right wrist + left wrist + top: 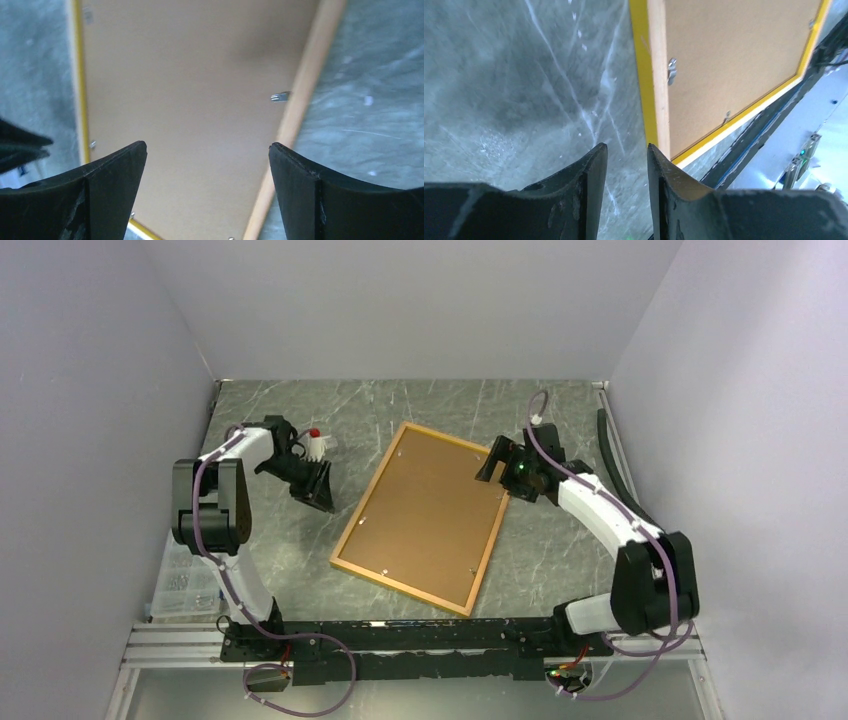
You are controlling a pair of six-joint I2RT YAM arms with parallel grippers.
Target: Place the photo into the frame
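The frame [400, 587] lies face down in the middle of the table, its paler wood-coloured back up, with the plain brown backing board [425, 515] inside it. The photo is not visible. My left gripper [322, 495] is low over the table just left of the frame's left rail [651, 75], its fingers a narrow gap apart and empty [626, 147]. My right gripper [492, 468] hovers over the frame's far right corner, wide open and empty [207, 146]. Below it are the backing board [190, 75] and a rail [305, 100].
Small metal tabs [671, 70] [280, 96] sit along the inside of the rails. A small white object with a red top [315, 443] is by the left arm. A clear plastic box [185, 585] stands at the near left, and a black cable [610, 455] runs along the right wall.
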